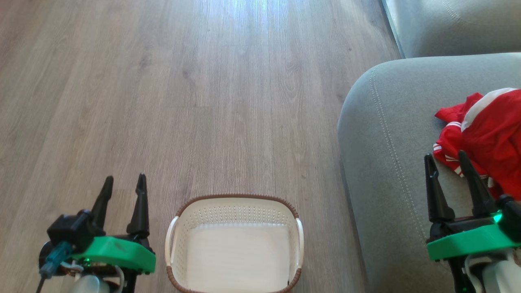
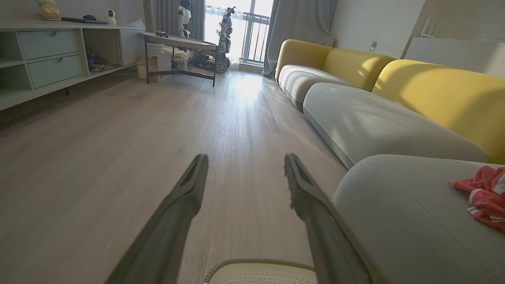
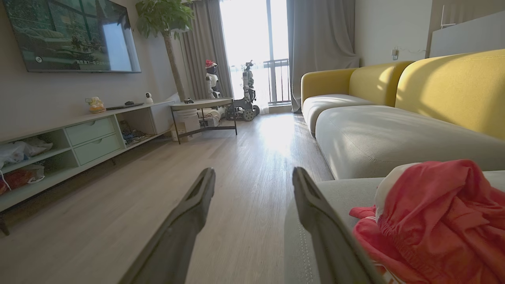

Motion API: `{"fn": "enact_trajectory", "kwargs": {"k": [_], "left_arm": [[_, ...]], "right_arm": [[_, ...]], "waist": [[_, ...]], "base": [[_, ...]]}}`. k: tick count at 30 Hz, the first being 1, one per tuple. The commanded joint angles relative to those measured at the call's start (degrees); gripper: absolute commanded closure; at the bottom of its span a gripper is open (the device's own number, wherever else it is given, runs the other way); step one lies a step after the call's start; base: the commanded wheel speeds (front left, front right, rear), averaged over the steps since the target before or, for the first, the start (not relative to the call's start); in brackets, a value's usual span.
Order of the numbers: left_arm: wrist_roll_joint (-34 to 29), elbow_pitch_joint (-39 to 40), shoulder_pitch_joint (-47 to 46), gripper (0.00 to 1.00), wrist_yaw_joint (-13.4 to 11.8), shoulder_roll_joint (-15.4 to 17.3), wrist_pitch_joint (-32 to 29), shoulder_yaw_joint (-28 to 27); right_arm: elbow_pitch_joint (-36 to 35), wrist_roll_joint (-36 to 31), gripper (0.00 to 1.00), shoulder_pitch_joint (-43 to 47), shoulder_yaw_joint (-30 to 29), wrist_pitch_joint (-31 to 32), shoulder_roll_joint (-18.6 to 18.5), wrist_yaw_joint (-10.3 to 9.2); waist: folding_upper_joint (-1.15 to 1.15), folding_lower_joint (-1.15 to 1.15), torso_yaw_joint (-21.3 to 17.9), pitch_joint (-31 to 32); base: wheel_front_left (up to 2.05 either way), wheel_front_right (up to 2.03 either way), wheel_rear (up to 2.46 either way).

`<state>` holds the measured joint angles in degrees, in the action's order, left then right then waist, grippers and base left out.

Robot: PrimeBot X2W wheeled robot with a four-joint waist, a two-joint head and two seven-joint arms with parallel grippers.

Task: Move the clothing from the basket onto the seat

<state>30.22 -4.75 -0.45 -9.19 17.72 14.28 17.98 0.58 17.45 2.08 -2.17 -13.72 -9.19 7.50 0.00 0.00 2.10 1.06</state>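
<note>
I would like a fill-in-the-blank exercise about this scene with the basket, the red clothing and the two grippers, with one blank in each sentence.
1. The red clothing lies on the grey ____.
2. The basket stands on the wooden floor and it is ____.
3. The left gripper and the right gripper are both ____, with nothing between their fingers.

Missing words: seat; empty; open.
</note>
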Motion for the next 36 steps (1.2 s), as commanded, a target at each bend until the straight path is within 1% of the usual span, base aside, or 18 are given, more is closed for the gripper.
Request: {"fn": "enact_trajectory", "kwargs": {"k": [1,12,20,34,35,36], "left_arm": [[-0.90,1.13,-1.64,0.00,0.62,0.32,0.72,-3.03],[-5.00,-1.41,-0.93,0.00,4.59,-3.68,0.72,-6.78],[-6.61,-2.16,-0.89,0.00,5.94,-5.24,0.72,-8.08],[-8.16,-3.04,-0.97,0.00,7.63,-6.44,0.72,-9.19],[-7.86,-4.71,1.03,1.00,7.70,-6.90,0.00,-6.90],[-7.79,-5.33,1.05,1.00,7.68,-7.00,-0.15,-6.79]], "right_arm": [[-1.43,-0.51,0.00,-0.31,0.66,-0.65,-0.50,-0.01],[-1.14,-0.96,0.00,-0.56,0.87,-1.16,0.78,-0.01],[-0.99,-0.71,0.00,-0.98,1.09,-1.23,0.60,-0.01],[-1.09,-0.43,0.00,-1.17,1.26,-1.27,0.60,-0.01],[0.67,-0.56,1.00,0.88,0.14,-0.68,1.46,0.00],[1.41,-0.54,1.00,0.91,0.26,-0.66,1.55,0.01]], "waist": [[0.00,0.00,0.00,0.01],[0.00,0.00,-0.53,0.10],[0.00,0.00,-0.80,0.21],[0.00,0.00,-0.91,0.04],[0.00,0.00,-0.91,0.04],[0.00,0.00,-0.91,0.03]], "base": [[0.00,0.00,0.00],[0.00,0.00,0.00],[0.00,0.00,0.00],[0.00,0.00,0.00],[0.00,0.00,0.00],[0.00,0.00,0.00]]}}
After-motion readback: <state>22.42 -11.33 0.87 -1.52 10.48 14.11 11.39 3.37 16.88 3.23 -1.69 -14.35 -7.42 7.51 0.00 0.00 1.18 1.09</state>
